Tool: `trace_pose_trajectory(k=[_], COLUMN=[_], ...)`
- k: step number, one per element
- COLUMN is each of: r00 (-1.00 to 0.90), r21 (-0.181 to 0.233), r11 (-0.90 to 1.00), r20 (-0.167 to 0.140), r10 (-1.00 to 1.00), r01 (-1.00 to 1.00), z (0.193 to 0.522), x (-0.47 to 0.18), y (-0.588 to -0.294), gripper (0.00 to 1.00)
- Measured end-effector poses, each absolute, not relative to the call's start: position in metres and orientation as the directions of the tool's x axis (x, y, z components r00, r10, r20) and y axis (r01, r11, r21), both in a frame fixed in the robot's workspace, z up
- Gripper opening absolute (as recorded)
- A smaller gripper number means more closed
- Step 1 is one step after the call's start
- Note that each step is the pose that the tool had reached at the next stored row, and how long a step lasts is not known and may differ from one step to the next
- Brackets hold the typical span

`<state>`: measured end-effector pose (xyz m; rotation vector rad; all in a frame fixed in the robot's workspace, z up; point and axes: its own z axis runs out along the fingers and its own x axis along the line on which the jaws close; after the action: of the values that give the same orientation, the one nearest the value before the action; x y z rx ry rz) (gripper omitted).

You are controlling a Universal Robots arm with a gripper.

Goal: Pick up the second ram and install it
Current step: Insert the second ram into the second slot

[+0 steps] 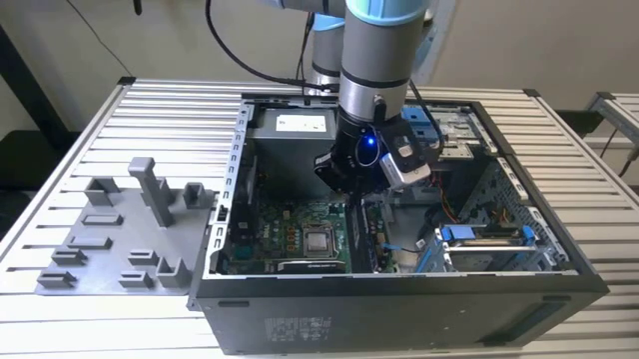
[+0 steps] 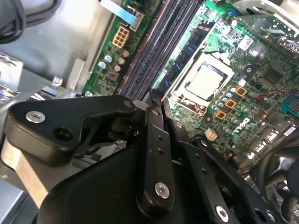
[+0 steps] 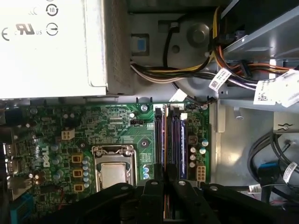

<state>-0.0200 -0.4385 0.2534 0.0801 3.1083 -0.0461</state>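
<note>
In the exterior view the arm reaches down into an open computer case [image 1: 559, 262] that lies on a slatted metal table [image 1: 90, 120]. The gripper [image 1: 357, 196] hangs low over the green motherboard [image 1: 289, 235], just on the exterior view's right of the square silver processor [image 1: 319, 241]. A grey plastic tray [image 1: 110, 239] with upright posts sits on the table outside the case, on the exterior view's left. From here the thing between the fingers is too small to make out.

In the second wrist view the gripper [image 2: 156, 100] has its two black fingers [image 2: 154, 140] drawn close together on a thin edge, which seems to be the second ram [image 2: 159, 91] held on edge. It stands right above the row of dark memory slots [image 2: 149, 56], beside the processor [image 2: 204, 80]. It shows as a blue strip [image 2: 194, 46] with chips next to the processor socket, still above the board.

In the first wrist view the gripper [image 3: 164, 184] comes in over the slots [image 3: 170, 135], its fingers [image 3: 152, 198] clamped on a thin orange-edged strip, the second ram [image 3: 164, 200], lined up with the slots' length. The processor [image 3: 113, 173] lies to one side of them, the power supply [image 3: 51, 46] and a bundle of cables [image 3: 196, 74] beyond
</note>
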Motion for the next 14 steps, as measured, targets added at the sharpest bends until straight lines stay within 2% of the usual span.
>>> trace_pose_trajectory(k=[14], r00=[-0.998], r21=[-0.029], r11=[0.998], r20=[-0.033], r10=[0.051], r01=[0.052], z=[0.241], x=[-0.038], y=[-0.439], gripper=[0.14])
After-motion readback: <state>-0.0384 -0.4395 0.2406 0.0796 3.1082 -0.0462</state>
